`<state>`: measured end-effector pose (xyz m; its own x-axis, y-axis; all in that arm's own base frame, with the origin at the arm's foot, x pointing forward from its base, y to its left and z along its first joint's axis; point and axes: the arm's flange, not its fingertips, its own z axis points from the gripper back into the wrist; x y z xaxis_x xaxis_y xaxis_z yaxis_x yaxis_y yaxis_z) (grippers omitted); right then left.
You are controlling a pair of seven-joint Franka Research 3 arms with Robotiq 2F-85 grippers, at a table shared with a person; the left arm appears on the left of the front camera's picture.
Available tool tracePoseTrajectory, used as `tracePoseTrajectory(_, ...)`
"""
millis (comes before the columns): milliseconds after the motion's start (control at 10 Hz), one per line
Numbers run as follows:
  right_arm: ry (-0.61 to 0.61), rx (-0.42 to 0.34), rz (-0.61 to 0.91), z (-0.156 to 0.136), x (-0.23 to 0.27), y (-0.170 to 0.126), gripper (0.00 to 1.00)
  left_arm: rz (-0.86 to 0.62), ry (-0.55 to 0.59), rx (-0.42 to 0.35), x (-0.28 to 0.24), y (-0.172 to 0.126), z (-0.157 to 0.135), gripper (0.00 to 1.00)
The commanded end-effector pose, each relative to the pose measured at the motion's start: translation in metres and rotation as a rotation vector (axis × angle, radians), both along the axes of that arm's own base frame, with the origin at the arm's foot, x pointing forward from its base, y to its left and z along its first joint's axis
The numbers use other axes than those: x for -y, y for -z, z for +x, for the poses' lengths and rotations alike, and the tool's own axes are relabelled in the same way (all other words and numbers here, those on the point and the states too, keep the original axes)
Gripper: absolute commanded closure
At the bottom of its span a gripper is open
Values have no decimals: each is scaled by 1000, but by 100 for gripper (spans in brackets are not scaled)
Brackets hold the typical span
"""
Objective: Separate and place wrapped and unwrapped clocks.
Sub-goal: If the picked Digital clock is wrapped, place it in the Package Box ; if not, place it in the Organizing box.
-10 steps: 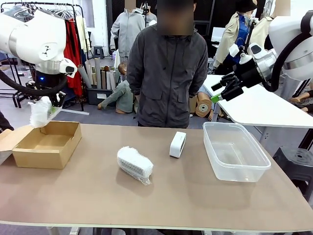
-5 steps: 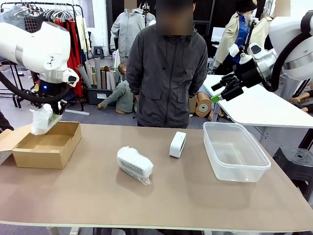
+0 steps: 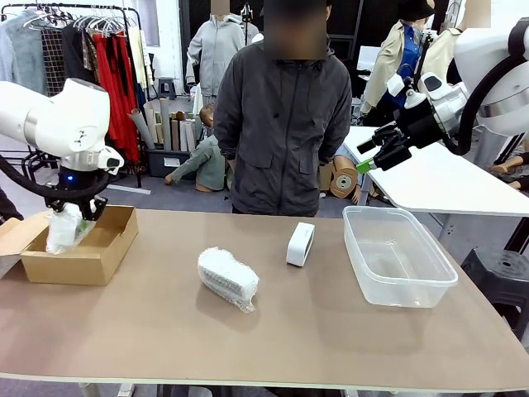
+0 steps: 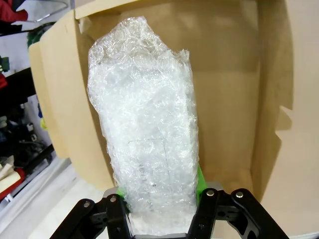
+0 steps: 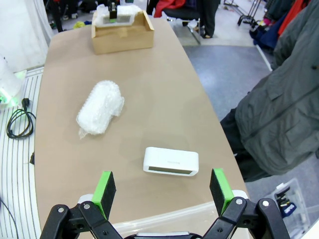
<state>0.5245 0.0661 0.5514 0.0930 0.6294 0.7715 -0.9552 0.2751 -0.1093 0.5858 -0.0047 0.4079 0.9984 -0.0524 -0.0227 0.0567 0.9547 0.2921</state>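
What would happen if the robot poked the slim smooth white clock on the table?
The slim smooth white clock probably tips easily, since it stands on a narrow edge. Its bare shell looks stiff, maybe slippery to grip.

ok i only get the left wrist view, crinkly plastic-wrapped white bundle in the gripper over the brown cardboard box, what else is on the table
observer: Besides the held wrapped clock, a second wrapped white clock lies mid-table, apart from the brown cardboard box.
operator: and the unwrapped one
observer: The slim bare white clock stands upright just left of the clear plastic tub, not touching it.
operator: right arm busy
observer: No, the right gripper is open and empty, raised above the table on the tub's side.
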Motion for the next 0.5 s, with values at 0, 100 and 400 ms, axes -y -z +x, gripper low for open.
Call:
tracePoseTrajectory(0, -2, 3, 2, 0, 0, -1, 0, -15, -6, 28, -9, 13, 10, 100)
tracePoseTrajectory(100, -2, 3, 2, 0, 0, -1, 0, -31, -8, 46, -15, 22, 18, 100)
tracePoseTrajectory(400, -2, 3, 2, 0, 0, -1, 0, -43, -10, 61, -23, 38, 32, 100)
